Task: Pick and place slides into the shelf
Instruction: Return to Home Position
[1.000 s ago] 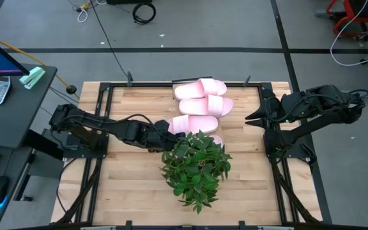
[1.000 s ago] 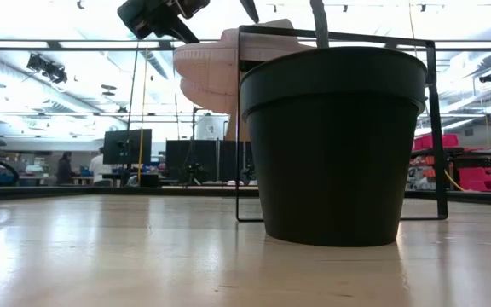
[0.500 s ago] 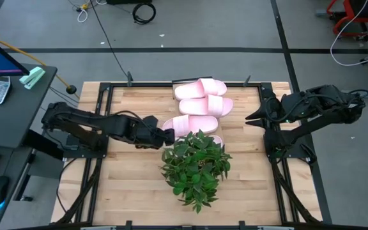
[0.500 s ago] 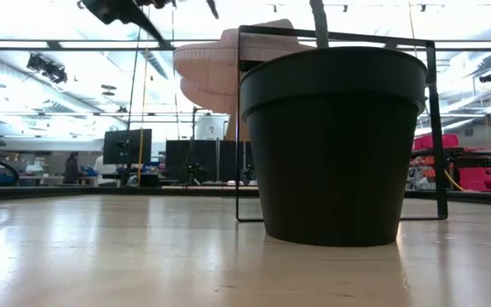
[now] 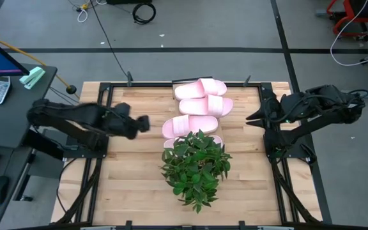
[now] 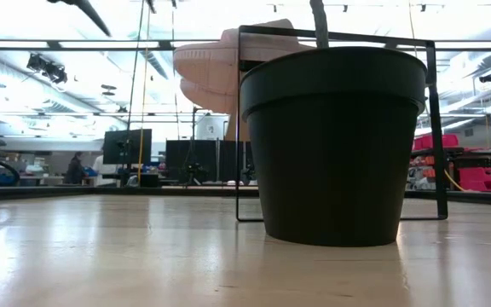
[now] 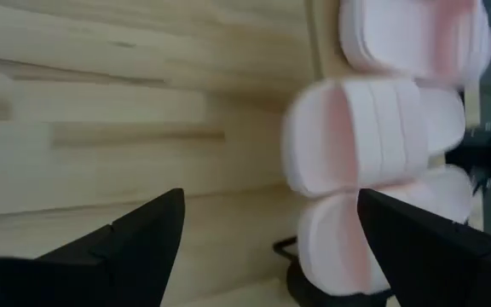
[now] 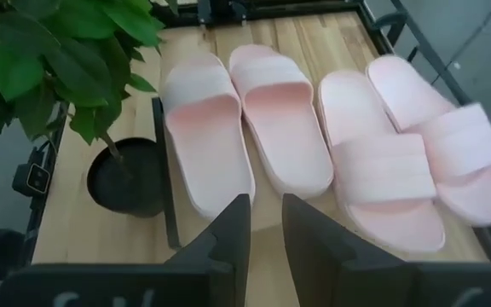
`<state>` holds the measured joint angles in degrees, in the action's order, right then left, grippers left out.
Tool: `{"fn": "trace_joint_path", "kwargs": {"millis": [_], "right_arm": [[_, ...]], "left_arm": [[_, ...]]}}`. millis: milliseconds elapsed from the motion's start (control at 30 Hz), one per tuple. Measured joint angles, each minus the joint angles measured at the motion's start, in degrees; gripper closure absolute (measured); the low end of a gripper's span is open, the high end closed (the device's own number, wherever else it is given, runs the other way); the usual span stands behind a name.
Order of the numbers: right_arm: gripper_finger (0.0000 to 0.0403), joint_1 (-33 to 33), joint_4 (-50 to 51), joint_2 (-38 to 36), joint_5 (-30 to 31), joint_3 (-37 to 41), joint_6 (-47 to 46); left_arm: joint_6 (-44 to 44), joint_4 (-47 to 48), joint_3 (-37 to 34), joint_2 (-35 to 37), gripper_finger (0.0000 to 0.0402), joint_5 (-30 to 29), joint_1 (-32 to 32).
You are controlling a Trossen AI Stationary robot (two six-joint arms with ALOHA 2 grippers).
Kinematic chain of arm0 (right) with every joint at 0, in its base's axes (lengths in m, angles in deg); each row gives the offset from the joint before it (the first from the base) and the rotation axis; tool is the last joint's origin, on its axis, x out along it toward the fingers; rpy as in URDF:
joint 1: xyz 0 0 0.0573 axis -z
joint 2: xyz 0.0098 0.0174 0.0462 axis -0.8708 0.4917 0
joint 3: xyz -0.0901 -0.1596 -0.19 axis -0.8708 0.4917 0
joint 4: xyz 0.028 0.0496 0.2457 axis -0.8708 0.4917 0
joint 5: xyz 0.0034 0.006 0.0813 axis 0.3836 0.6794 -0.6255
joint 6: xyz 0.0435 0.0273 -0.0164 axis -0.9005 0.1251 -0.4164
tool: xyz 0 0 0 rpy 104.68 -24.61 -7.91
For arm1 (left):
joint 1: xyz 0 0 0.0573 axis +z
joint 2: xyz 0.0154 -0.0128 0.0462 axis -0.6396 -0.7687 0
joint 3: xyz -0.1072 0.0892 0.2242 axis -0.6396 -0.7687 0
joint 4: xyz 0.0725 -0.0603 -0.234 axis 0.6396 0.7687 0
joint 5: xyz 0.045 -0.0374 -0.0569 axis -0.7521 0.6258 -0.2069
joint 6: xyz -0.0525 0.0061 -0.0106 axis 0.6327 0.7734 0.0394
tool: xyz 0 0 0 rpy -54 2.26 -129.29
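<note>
Arms [image 5: 75, 118] bent above table [image 5: 126, 172]: left pincer [image 5: 139, 123] wide, empty; right pincer [image 5: 253, 117] narrow.

Even overhead light is filling the high view, the plant [image 5: 195, 167] casting barely a shadow on the table [image 5: 133, 185]; the left arm [image 5: 75, 118] is smearing with motion blur; in the low view the bright ceiling [image 6: 24, 26] is glaring, leaving the black pot [image 6: 335, 145] nearly a silhouette while the table top is giving back a pale sheen; the slides [image 7: 382, 136] are showing blurred in the left wrist view; in the right wrist view they are lying evenly lit.
</note>
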<state>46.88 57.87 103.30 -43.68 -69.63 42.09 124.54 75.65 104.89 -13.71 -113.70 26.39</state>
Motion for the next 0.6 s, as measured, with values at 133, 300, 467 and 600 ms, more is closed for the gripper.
{"fn": "trace_joint_path", "kwargs": {"millis": [133,300,467,600], "right_arm": [[0.0326,0.02,3.54,-0.01,0.24,0.0,-2.61],[0.0326,0.02,6.41,-1.3,2.1,0.0,-5.44],[0.0326,0.04,6.21,-3.3,2.4,0.0,-7.71],[0.0326,0.04,6.13,-3.93,2.4,0.0,-9.99]], "left_arm": [[2.26,2.06,-0.04,5.66,0.0049,-6.61,-1.93],[-5.53,-2.98,-0.02,9.91,0.0073,-26.53,-6.44],[-5.24,0.77,-0.87,10.47,0.0111,-36.23,-9.35],[-6.12,-6.9,-8.83,12.25,0.0161,-36.55,-12.52]]}}
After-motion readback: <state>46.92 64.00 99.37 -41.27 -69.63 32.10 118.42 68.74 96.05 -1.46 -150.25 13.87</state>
